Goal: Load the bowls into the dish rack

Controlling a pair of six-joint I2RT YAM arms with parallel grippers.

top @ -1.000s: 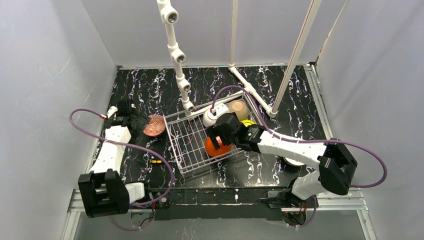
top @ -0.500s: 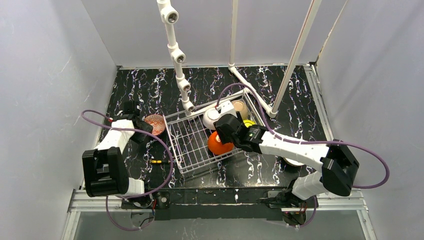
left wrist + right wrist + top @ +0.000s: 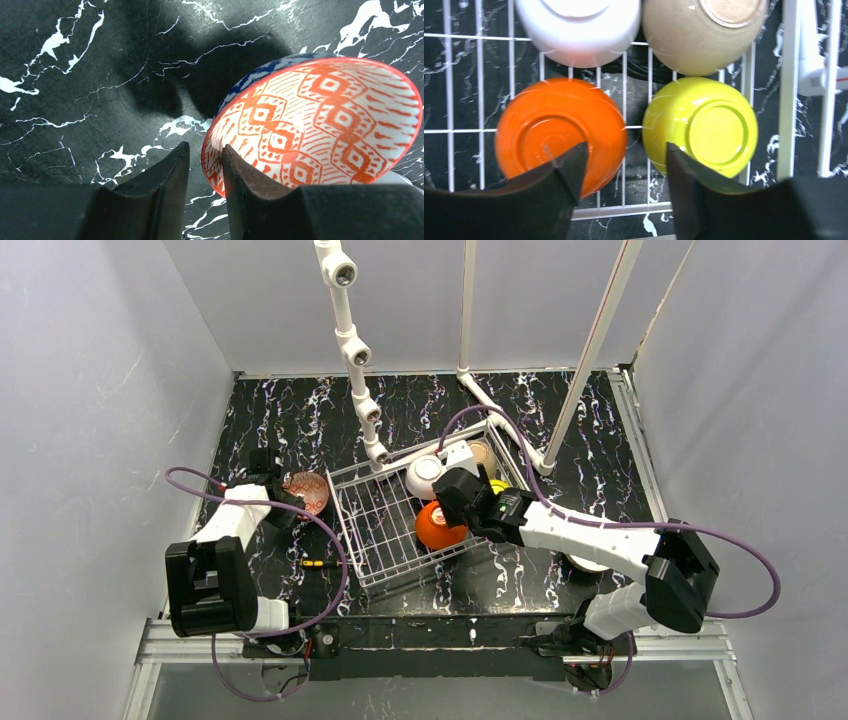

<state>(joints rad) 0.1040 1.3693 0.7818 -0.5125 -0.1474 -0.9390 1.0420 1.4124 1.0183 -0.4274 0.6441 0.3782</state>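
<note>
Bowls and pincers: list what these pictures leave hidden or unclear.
Top view: one bowl mostly under the right arm, colour unclear; yellow-green bowl nearly covered too.
Left wrist view: unclear whether the left pincer clamps the patterned bowl; its fingers hide the lower rim.
Right wrist view: white bowl and tan bowl cut by top edge.

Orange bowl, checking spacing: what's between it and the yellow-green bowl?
Right wrist view: only white dish rack wires over black tabletop separate orange bowl from yellow-green bowl.

No legible text, label or number anywhere
</note>
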